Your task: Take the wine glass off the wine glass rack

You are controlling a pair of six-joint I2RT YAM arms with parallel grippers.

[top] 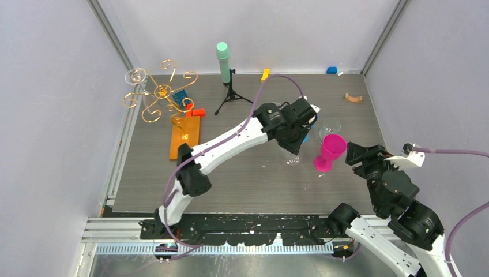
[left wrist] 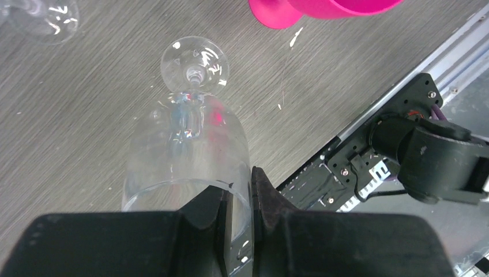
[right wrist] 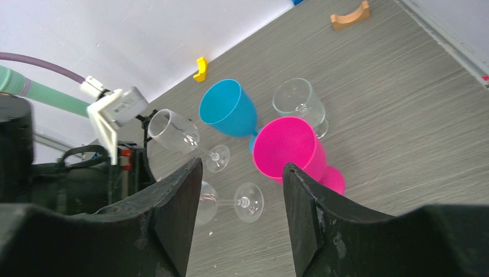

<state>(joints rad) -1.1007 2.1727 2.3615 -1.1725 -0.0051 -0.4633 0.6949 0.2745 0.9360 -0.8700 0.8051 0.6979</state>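
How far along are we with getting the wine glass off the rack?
Done: one clear wine glass is off the rack, out on the table beside the pink goblet. In hand: the left hand pinches its rim, with the foot low over the table; contact is unclear. Left: set it down and release. A second clear glass hangs on the rack. The right hand is open and idle.

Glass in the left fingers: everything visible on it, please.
The wine glass is clear, glass by its look, with a rounded bowl, thin stem and round foot, empty. The left gripper is shut on its rim, one finger inside the bowl, one outside. It hangs foot-down over the grey table near the pink goblet; foot contact is unclear.
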